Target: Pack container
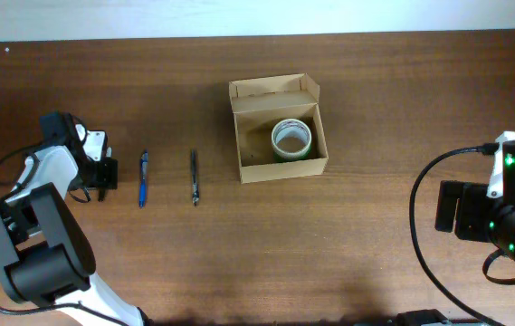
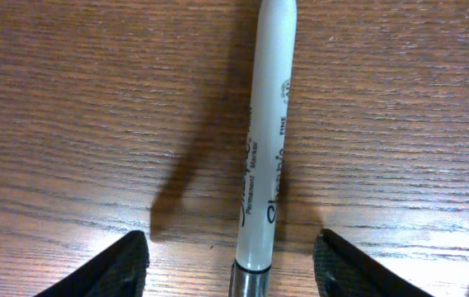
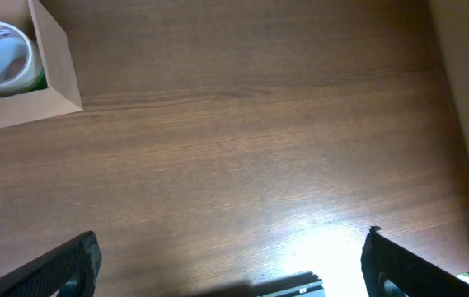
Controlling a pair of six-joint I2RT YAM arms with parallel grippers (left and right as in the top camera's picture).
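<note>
Left claw (image 2: 232,264) and right claw (image 3: 230,264) gape empty; container (image 1: 284,169) opens upward, flap (image 1: 273,87) at far side.

- A white marker (image 2: 267,140) lay flat on the brown wood-grain worktop (image 2: 77,107), running from the near edge towards the far edge and leaning slightly right.
- Black lettering ran along its barrel, with "Permanent Marker" legible.
- A dark band followed by a grey part showed at its near end.
- The jaws of the left gripper (image 2: 232,266) stood wide apart, one on each side of the marker, neither touching it.
- A soft shadow fell left of the marker.
</note>
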